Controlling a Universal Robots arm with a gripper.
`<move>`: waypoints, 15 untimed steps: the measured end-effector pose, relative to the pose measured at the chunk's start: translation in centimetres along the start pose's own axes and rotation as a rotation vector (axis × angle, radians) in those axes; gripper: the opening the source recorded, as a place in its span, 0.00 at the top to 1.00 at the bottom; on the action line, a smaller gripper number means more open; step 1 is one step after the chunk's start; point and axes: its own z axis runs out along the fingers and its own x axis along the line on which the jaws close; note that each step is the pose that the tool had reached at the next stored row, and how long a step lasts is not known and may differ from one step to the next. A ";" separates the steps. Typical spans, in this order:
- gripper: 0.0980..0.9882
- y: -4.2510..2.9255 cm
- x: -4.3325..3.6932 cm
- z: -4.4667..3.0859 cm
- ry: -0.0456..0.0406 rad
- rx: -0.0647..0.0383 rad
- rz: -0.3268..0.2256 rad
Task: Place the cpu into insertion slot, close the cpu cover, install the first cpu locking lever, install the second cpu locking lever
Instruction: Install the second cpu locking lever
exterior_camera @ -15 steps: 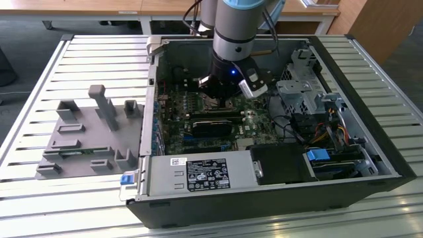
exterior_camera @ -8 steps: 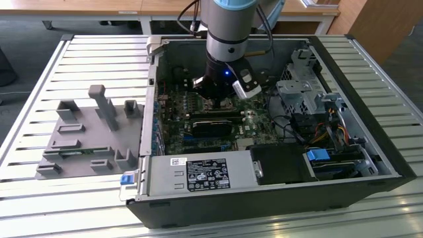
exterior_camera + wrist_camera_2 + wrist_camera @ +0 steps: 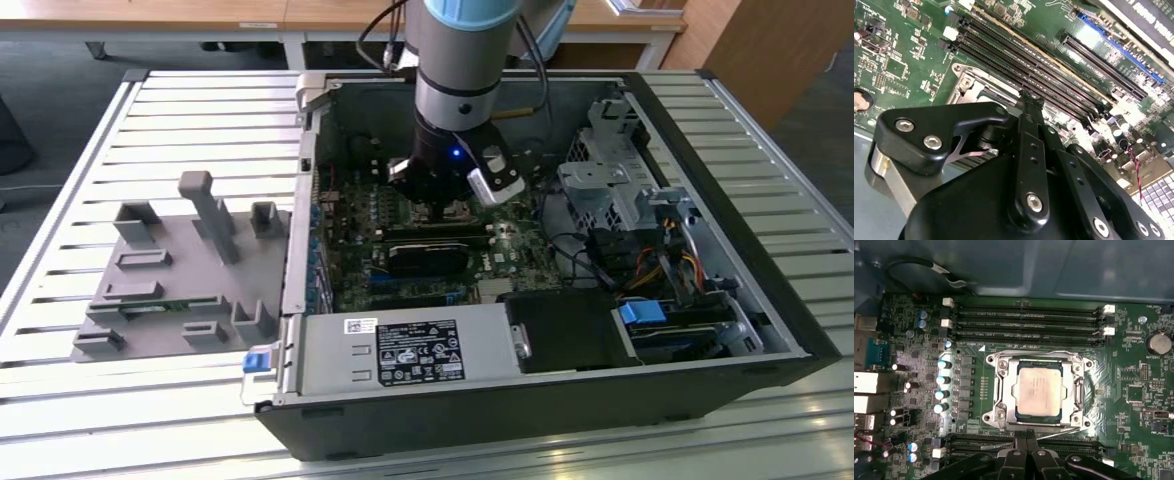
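Chip [image 3: 1038,391] seated in the socket [image 3: 999,390] on the green board [image 3: 1134,385], metal cover [image 3: 1072,390] lying flat around it, gripper [image 3: 1026,436] closed and empty at the socket's edge beside the memory slots [image 3: 1029,320]

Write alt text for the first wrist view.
A square silver cpu sits in its socket on a green circuit board, with the metal cover closed around it. The black gripper is at the socket's edge; rows of long black memory slots run on the far side.
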 end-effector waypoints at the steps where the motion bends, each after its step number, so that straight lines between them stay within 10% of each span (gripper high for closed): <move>1: 0.99 -0.10 0.01 -0.01 -0.0003 -0.011 0.000; 7: 0.99 -1.05 0.17 -0.11 -0.0020 -0.066 -0.001; 15: 0.99 -1.76 1.25 -0.07 -0.0027 -0.090 -0.002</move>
